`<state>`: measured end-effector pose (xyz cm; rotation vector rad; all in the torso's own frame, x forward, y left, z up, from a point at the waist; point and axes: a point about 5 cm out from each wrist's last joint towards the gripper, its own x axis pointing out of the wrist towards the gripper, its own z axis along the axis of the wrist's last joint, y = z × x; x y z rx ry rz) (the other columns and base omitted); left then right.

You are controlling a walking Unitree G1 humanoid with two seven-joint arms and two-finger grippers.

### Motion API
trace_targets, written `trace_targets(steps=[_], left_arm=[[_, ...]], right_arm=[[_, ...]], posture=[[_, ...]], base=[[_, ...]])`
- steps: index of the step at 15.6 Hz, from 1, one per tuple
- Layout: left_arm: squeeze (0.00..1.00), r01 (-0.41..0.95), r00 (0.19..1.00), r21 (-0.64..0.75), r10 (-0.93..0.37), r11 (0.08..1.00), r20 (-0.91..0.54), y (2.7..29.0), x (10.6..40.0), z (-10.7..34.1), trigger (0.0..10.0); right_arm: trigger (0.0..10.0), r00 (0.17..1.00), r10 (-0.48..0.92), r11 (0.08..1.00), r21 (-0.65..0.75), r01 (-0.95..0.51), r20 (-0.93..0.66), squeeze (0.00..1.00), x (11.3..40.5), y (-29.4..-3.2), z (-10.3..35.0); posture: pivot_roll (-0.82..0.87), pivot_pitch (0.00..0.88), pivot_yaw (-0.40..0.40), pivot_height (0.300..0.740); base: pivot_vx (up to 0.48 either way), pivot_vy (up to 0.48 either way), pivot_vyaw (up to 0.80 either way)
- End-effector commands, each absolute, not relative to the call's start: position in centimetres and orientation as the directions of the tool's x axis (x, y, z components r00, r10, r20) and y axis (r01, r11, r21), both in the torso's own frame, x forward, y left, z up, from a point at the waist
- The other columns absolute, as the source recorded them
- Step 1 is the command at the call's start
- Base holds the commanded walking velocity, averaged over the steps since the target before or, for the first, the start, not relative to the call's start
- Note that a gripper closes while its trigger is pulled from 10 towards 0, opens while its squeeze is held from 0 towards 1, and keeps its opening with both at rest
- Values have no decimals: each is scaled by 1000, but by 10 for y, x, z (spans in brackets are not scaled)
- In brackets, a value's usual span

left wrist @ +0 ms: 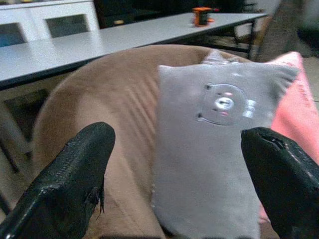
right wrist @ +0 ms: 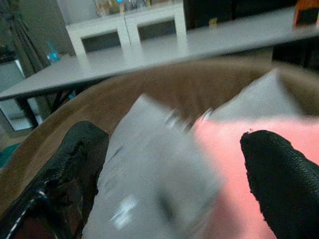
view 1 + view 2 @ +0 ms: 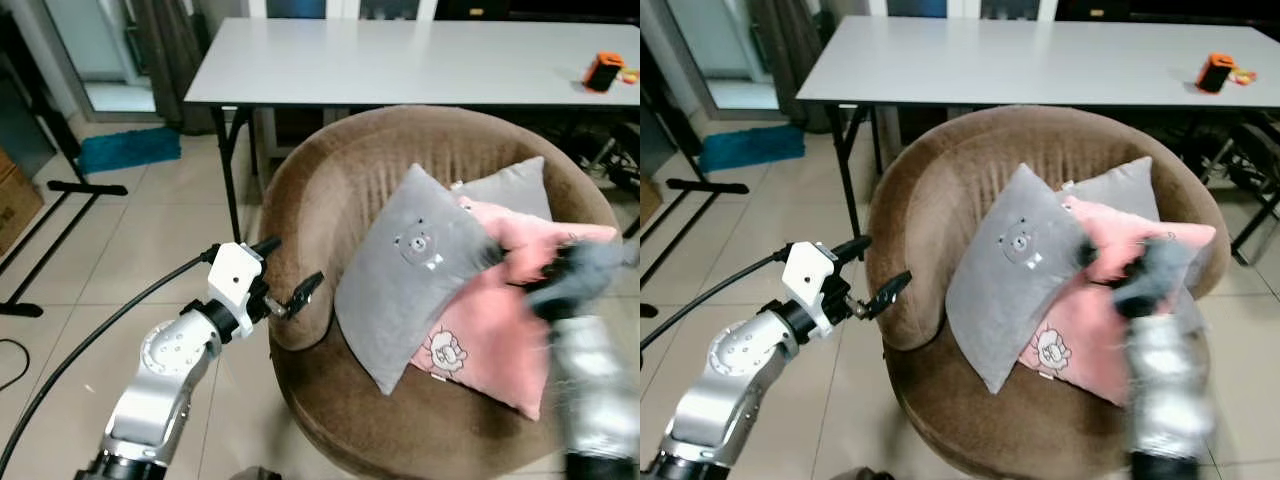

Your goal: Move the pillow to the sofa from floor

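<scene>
While the left gripper (image 3: 284, 272) hovers spread wide just beside the brown sofa (image 3: 320, 190), the grey pillow (image 3: 410, 270) leans ahead of it on the seat — the blurred right gripper (image 2: 169, 174), fingers parted, faces it and a pink pillow (image 3: 490, 340).

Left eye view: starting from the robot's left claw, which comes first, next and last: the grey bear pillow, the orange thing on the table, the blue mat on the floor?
From the left claw:
1. Grey bear pillow, just to its right on the brown chair.
2. Blue mat, behind on the floor to its left.
3. Orange thing, at the white table's far right end.
</scene>
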<state>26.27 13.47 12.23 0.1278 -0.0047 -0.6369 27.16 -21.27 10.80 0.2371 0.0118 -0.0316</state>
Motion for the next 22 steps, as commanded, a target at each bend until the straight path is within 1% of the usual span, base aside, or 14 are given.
trace_targets(steps=[1,2,3,5,6,7,10,11,12,13,14,18,22], left_arm=[[0,546,834,151,-551,824,-8,141,263,128,10000],[0,512,855,166,-518,843,-7,144,263,128,10000],[0,486,870,178,-494,856,0,147,263,129,10000],[0,408,907,209,-421,889,19,155,268,131,10000],[0,394,913,214,-408,894,23,157,270,131,10000],[0,396,912,216,-410,892,21,157,270,131,10000],[0,403,909,231,-416,886,8,156,271,129,10000],[0,402,910,232,-415,886,8,156,272,128,10000],[0,411,906,232,-423,882,4,155,273,128,10000],[0,416,903,231,-429,879,4,154,274,128,10000],[0,418,903,226,-430,880,3,153,274,128,10000],[0,393,914,218,-405,893,10,156,276,127,10000],[0,335,940,193,-341,922,-2,165,272,119,10000]], right_arm=[[10000,998,-56,977,206,59,-23,0,272,-207,113],[10000,996,-47,977,203,60,-70,0,268,-192,107],[10000,995,-41,978,203,59,-89,0,266,-186,105],[10000,996,-40,973,223,58,-84,0,261,-179,105],[10000,996,-36,972,230,54,-83,0,260,-177,105],[10000,996,-46,976,209,62,-81,0,260,-177,106],[10000,991,-99,992,68,105,-91,0,256,-180,105],[10000,991,-96,993,60,102,-90,0,255,-180,106],[10000,988,-147,988,33,149,-37,0,255,-182,110],[10000,987,-153,988,22,154,-50,0,256,-182,109],[10000,991,-122,991,39,125,-63,0,256,-179,108],[10000,994,-88,994,62,91,-62,0,258,-175,109],[10000,994,-41,996,76,48,-98,0,262,-168,107]], posture=[[-102,0,9,740],[-99,0,10,740],[-95,0,11,740],[-97,0,30,740],[-100,0,37,740],[-105,0,47,740],[-125,0,81,740],[-128,0,87,740],[-131,0,92,740],[-138,0,99,740],[-142,0,103,740],[-140,0,93,740],[-122,0,51,740]], base=[[0,-259,0],[0,-356,0],[0,-461,0],[0,-465,0],[0,-465,0],[0,-480,0],[0,-480,0],[0,-480,0],[0,-480,0],[0,-480,0],[0,-480,0],[0,-480,0],[0,-480,0]])
